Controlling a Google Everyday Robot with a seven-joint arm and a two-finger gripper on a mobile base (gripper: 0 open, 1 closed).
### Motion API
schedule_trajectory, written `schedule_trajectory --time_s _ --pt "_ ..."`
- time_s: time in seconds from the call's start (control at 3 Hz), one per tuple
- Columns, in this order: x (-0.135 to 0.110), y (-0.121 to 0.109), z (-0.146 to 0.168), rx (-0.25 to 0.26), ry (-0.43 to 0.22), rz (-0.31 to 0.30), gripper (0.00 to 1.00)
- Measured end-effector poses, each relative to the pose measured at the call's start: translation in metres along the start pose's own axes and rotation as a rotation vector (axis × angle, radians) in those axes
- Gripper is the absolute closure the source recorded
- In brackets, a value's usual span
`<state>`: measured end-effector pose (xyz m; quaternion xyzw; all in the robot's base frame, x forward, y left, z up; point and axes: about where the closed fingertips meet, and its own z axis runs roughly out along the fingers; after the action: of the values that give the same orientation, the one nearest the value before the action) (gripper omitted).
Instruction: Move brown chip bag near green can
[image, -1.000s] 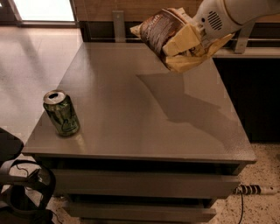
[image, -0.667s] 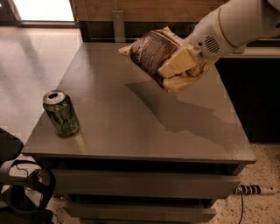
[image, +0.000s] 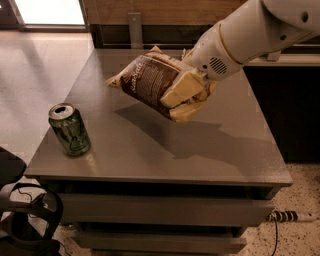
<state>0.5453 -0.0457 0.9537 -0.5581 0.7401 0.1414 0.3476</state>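
Cream gripper (image: 182, 93) clamps glossy dark-brown chip bag (image: 144, 82) aloft over grey tabletop (image: 227, 127), small green drink can (image: 70, 130) standing apart toward view-left, nearer front edge.

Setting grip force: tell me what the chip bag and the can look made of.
The brown chip bag: thin glossy plastic film, probably; it crinkles and shines, held above the table by the gripper. The green can: likely aluminium; silver rim, printed sheen.

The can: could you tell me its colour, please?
Green can, dark swirls, camera view. Tool grips bag above table.
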Motion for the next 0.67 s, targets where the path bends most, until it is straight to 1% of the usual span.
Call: schedule_trajectory --time_s 0.33,0.67 --pt "-0.004 0.015 0.009 -0.048 0.021 -0.049 1.0" --pt "0.001 0.032 0.002 -0.044 0.054 -0.067 1.0"
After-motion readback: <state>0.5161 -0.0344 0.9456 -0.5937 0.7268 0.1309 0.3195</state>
